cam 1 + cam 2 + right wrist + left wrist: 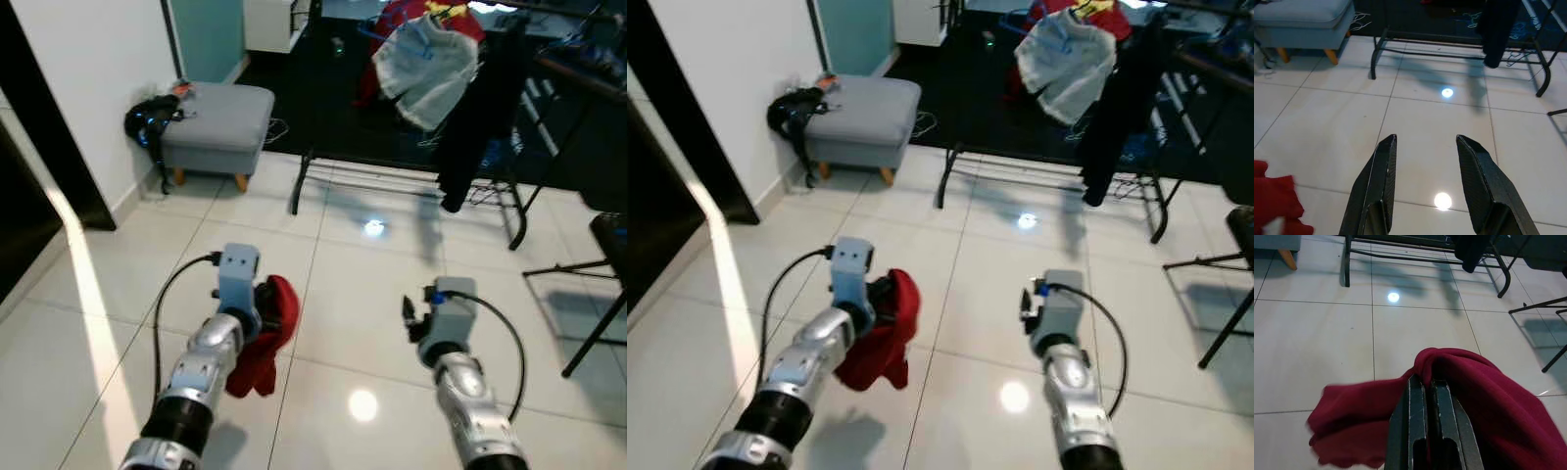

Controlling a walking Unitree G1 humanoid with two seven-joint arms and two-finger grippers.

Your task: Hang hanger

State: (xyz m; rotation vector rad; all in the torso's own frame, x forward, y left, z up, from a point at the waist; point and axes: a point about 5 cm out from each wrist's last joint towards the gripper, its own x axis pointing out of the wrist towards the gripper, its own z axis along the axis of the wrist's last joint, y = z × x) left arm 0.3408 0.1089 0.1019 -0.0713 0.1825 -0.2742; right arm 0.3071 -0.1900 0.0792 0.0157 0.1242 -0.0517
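A red garment [1484, 396] is pinched by the left hand [1429, 387]; the right hand [1425, 156] is held spread above the floor [1317, 122].

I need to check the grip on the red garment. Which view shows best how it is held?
The left wrist view: the left gripper has both fingers shut on a fold of the red garment, seen close up. The eye views show the cloth draped from that gripper above the floor. The right wrist view catches a red corner beside the open right gripper.

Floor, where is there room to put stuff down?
Bare white tiles lie between the grippers and the clothes rack, and left toward the grey stool. It is crowded at the rack, hung with clothes, and by the black chair legs on the right.
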